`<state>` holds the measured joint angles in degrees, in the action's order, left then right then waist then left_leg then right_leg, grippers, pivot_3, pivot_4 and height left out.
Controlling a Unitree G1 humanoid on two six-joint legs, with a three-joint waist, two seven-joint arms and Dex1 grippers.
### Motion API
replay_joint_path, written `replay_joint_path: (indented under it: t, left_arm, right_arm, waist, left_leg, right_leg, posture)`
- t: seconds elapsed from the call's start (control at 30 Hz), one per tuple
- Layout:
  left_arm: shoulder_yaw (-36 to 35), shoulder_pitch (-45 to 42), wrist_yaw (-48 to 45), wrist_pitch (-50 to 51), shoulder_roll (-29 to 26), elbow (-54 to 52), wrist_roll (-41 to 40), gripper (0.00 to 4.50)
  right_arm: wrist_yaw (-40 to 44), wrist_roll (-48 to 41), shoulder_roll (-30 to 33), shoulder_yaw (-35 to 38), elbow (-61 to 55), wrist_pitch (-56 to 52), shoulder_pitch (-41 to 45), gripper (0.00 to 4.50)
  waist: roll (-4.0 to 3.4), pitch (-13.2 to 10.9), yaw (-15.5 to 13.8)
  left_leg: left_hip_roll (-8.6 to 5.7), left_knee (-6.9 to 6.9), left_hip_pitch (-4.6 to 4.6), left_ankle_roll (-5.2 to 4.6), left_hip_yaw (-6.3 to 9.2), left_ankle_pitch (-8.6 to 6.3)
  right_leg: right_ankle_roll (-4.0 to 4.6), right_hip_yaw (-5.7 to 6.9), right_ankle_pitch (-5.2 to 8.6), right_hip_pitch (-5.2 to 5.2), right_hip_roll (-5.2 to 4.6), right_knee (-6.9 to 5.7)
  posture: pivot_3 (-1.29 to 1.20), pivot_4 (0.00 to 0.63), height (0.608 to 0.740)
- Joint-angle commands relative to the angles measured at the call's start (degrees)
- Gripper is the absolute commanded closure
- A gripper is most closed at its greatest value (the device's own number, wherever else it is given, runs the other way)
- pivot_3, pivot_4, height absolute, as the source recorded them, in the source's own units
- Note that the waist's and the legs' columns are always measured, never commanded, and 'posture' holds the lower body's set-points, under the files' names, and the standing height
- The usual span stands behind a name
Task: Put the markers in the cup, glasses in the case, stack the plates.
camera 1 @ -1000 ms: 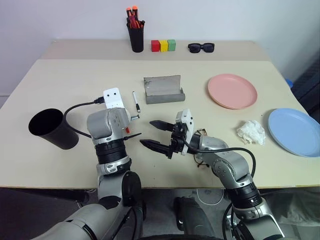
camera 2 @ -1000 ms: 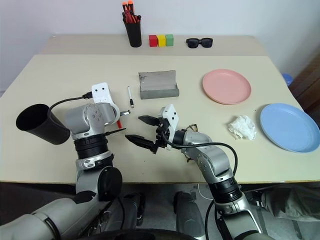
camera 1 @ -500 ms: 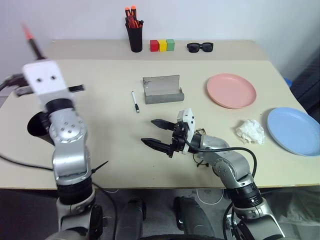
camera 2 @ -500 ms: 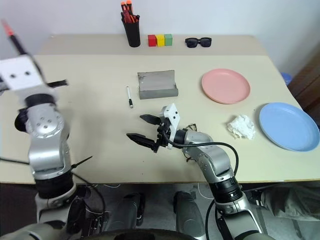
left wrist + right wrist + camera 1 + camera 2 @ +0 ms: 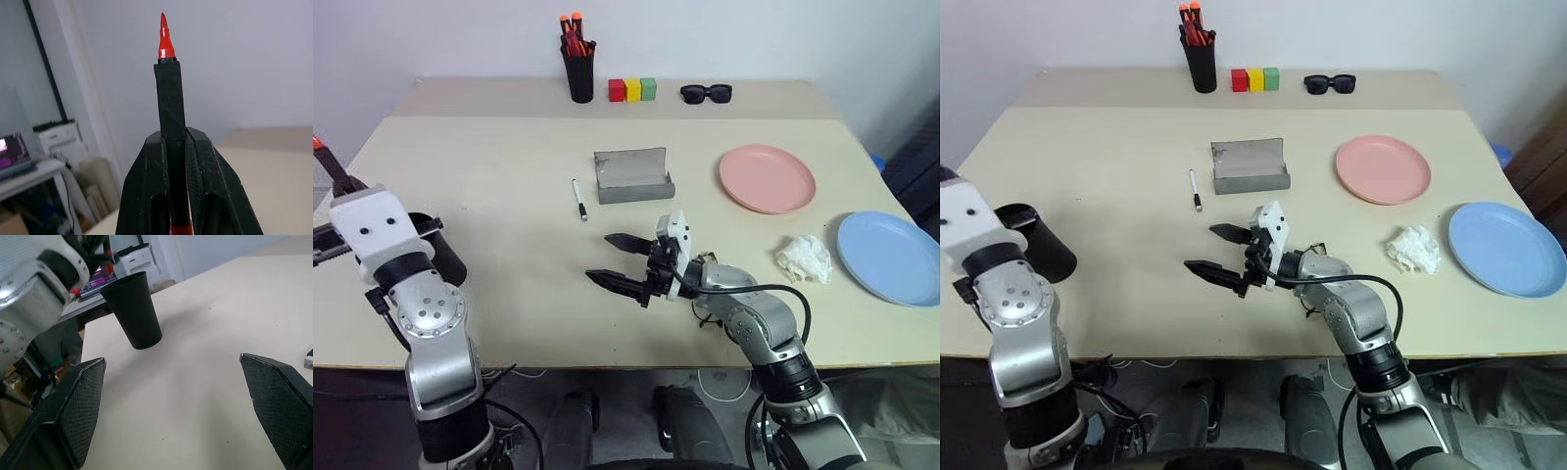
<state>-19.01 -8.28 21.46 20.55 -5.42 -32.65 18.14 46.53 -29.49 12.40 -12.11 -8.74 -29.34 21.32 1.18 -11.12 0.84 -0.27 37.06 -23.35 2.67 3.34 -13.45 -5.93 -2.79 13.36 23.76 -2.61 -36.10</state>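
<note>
1. Far left: left gripper (image 5: 177,161) is clamped on the red-orange marker (image 5: 169,98), tip sticking out past the fingers. It sits raised near the table's left edge, close to the black cup (image 5: 132,308).
2. Cup stands by the left edge, just behind the left wrist in the head view, mouth facing up. Judged light and stiff, so it may tip or slide if the marker knocks the rim.
3. Held marker: thin, rigid, light, slick plastic. Grip is mid-barrel, which looks OK; it needs tipping tip-down before the drop.
4. White marker (image 5: 578,199) w/ black cap lies flat mid-table, just left of the grey case (image 5: 632,176). It could roll; best pinched across the barrel at mid-length.
5. Case is open, near table centre. Looks stiff, and the hinged lid could swing if nudged.
6. Right gripper (image 5: 619,262) hovers in front of the case w/ jaws spread wide, nothing in them, pointing toward the left side.
7. Glasses (image 5: 710,260): thin wire frame mostly hidden under the right forearm, toward the front edge. Judged fragile and bendy; take by the bridge or a temple, not the lenses.
8. Pink plate (image 5: 768,178) sits right of the case; blue plate (image 5: 888,258) is near the right edge, well apart from it. Both look light, stiff and flat; grab at the rim.
9. Crumpled tissue (image 5: 804,258) lies between the plates, nearer the blue one.
</note>
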Motion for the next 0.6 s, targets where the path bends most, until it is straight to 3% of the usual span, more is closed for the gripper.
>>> replay_joint_path:
  t: [0.03,0.17,0.33,0.43,0.6]
  left_arm:
    - [-0.8,1.0,0.3,-1.3,1.1,-1.4,-0.7,4.48]
    - [-1.5,1.3,0.5,-1.6,2.5,-1.2,-1.4,4.48]
    - [-1.8,0.9,1.2,-1.6,2.4,-0.2,-0.7,2.24]
    - [-1.8,0.7,1.5,-1.7,2.6,0.0,-1.0,0.63]
    - [-1.5,-0.1,1.6,-2.1,2.8,0.4,-1.7,0.63]
  right_arm:
    - [0.3,-0.3,-0.5,0.2,-1.5,1.0,0.6,0.0]
    - [0.0,-0.3,-0.5,0.2,-1.9,0.9,0.3,0.0]
    - [-0.2,-0.3,-0.6,0.1,-2.2,0.8,0.1,0.0]
    - [-0.3,-0.4,-0.7,0.1,-2.3,0.8,0.1,0.0]
    - [-0.2,-0.4,-0.6,0.1,-2.2,0.7,0.1,0.0]
  waist:
    - [0.0,0.0,0.0]
    - [0.0,0.0,0.0]
    - [0.0,0.0,0.0]
    - [0.0,0.0,0.0]
    - [0.0,0.0,0.0]
  left_leg:
    - [0.0,0.0,0.0,0.0,0.0,0.0]
    - [0.0,0.0,0.0,0.0,0.01,0.0]
    - [0.0,0.0,0.0,0.0,0.0,0.0]
    - [0.0,0.0,0.0,0.0,0.0,0.0]
    - [0.0,0.0,0.0,0.0,0.0,0.0]
  right_leg:
    - [0.0,0.0,0.0,0.0,0.0,0.0]
    - [0.0,0.0,0.0,0.0,0.0,0.01]
    - [0.0,0.01,0.0,0.0,0.0,0.0]
    - [0.0,0.01,0.0,0.0,0.0,0.0]
    - [0.0,0.0,0.0,0.0,0.0,0.01]
  posture:
    - [0.0,0.15,0.74]
    - [0.0,0.15,0.74]
    - [0.0,0.15,0.74]
    - [0.0,0.15,0.74]
    - [0.0,0.15,0.74]
